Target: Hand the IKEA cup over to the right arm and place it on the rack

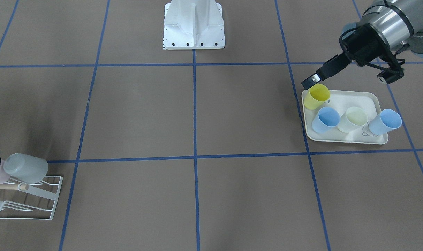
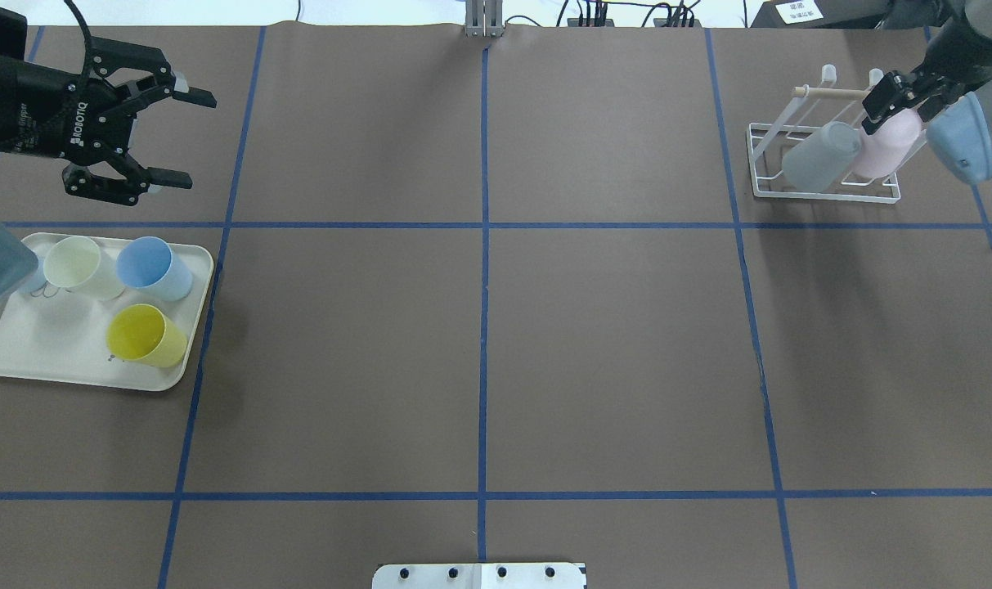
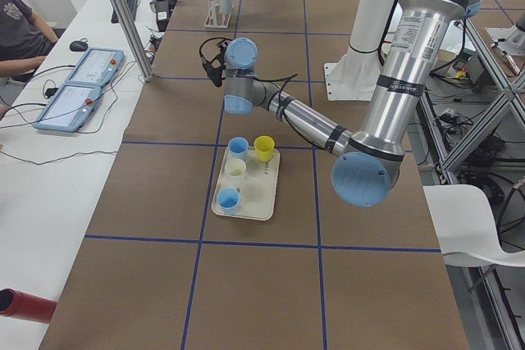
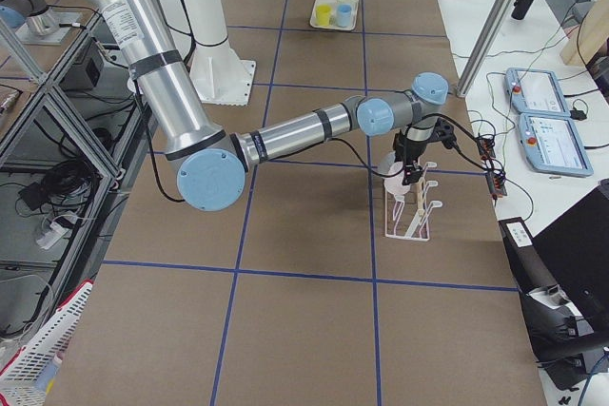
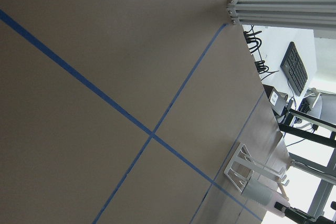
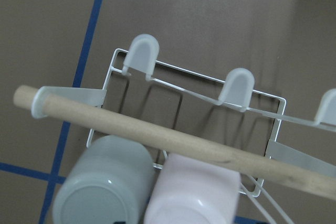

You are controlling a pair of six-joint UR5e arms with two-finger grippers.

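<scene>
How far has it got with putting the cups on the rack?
Done: a grey cup rests on the rack. In hand: a pink cup sits beside it with the right pincer at it; the pincer is opening to let it go. Left: four on the tray, a yellow cup, a cream cup, a blue cup and a second blue cup. The left pincer hangs open and empty near them.

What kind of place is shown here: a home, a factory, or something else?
Most likely a robotics laboratory: the left arm and right arm work at a table marked with a blue tape grid, and control pendants lie on a side desk.
</scene>
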